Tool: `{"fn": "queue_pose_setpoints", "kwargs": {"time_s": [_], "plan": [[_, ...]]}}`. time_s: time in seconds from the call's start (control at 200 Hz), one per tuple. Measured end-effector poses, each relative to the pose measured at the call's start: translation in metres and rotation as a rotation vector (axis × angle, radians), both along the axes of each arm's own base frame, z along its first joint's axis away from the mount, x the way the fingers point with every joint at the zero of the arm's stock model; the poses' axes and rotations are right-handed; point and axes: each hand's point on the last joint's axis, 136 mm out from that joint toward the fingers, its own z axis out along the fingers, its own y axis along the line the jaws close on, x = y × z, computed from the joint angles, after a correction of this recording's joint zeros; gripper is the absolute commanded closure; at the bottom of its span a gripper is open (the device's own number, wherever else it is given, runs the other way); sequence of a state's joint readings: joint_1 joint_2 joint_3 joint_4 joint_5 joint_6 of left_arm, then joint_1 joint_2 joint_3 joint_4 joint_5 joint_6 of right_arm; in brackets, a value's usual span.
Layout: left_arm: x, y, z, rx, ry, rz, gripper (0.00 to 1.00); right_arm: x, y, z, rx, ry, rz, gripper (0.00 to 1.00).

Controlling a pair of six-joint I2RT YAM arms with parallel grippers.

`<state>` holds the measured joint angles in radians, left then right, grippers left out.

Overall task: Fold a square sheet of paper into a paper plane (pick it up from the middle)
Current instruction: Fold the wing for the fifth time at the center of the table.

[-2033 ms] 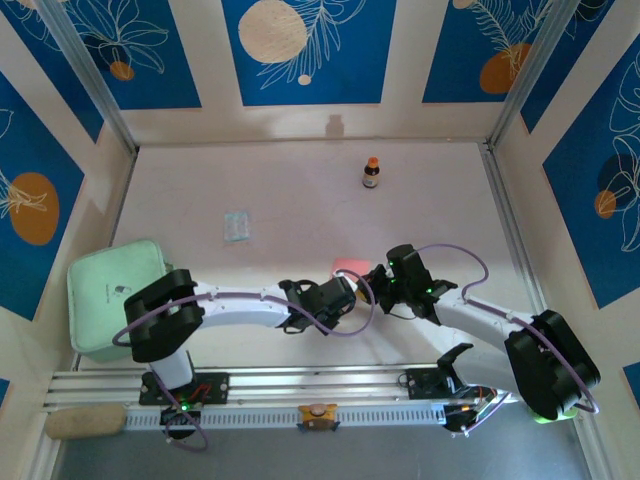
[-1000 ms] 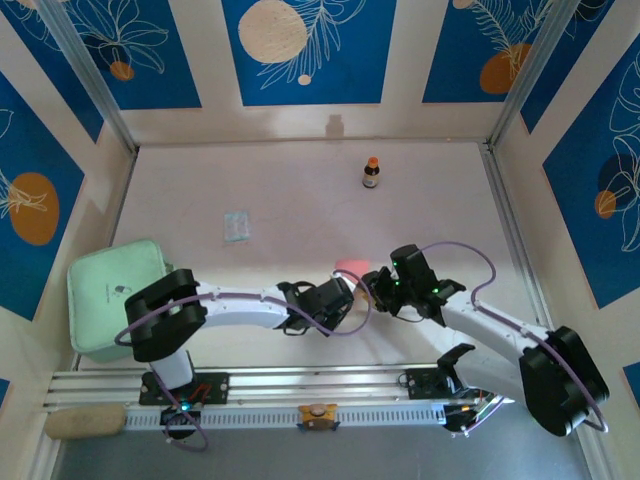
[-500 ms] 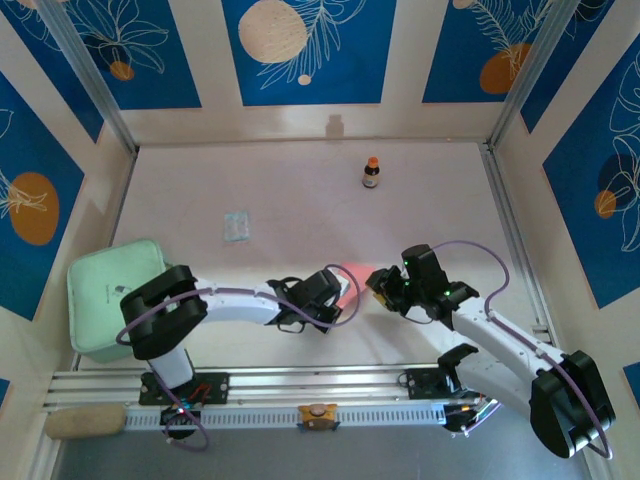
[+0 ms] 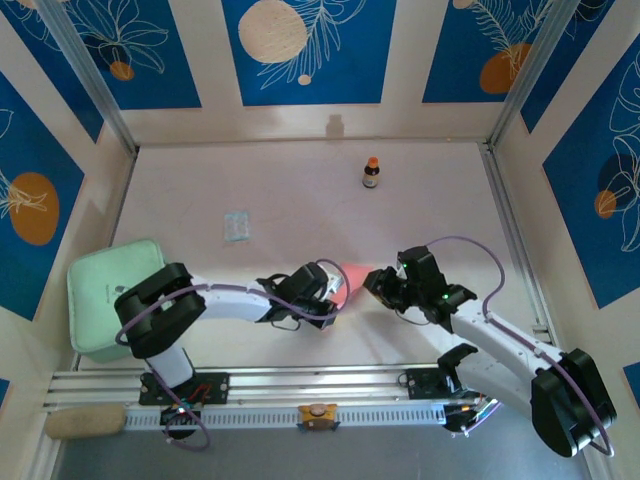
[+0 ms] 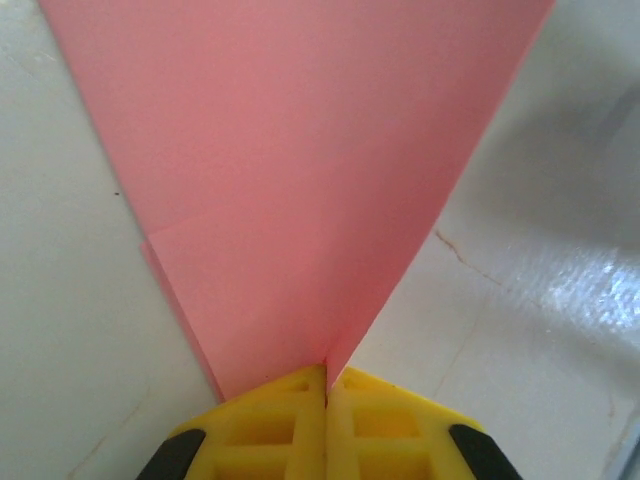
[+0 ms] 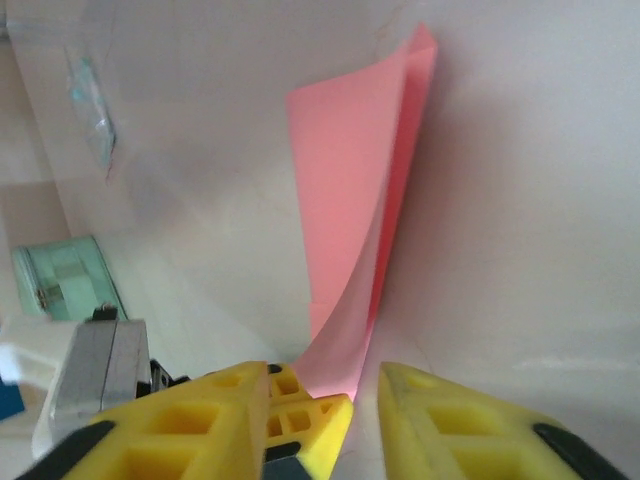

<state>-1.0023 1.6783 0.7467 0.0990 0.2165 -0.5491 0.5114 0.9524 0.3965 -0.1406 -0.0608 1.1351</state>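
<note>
**Jaws, left:** my left gripper (image 5: 326, 385) is clenched, its yellow fingertips pressed together on the narrow end of the sheet of paper (image 5: 300, 180).

**Jaws, right:** my right gripper (image 6: 335, 400) stands parted and grasps nothing. The paper's lower end runs down into the gap between its fingers.

**Item, sheet:** salmon-pink, already folded into a taper. It lies on the table (image 4: 300, 190) between my two wrists, near the front centre. From the right wrist, its two layers bow apart toward the far tip.

**Bystanders:** a pale packet (image 4: 237, 226) and a small bottle (image 4: 371, 173), both well apart from the work. A green box (image 4: 105, 290) sits at front left.

**Hazards, as I judge them:**
- If my right jaws close while the layers gape, they would set a stray crease off the centre line.
- If both grippers hold and draw apart, so thin a sheet would tear.
- My left pinch sits at the very tip, so a sideways nudge from the right fingers could slide the paper out.
- The two sets of fingertips are close, and in closing they could strike each other.
</note>
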Motion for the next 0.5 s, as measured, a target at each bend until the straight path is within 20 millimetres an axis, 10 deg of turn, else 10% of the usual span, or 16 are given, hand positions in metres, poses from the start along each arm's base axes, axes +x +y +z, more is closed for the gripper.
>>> {"fn": "queue_pose_setpoints", "kwargs": {"time_s": [0.5], "plan": [[0.002,-0.002,0.001,-0.193,0.191,0.048,1.00,-0.015,0.039,-0.019,0.043,0.009,0.263,0.87]]}}
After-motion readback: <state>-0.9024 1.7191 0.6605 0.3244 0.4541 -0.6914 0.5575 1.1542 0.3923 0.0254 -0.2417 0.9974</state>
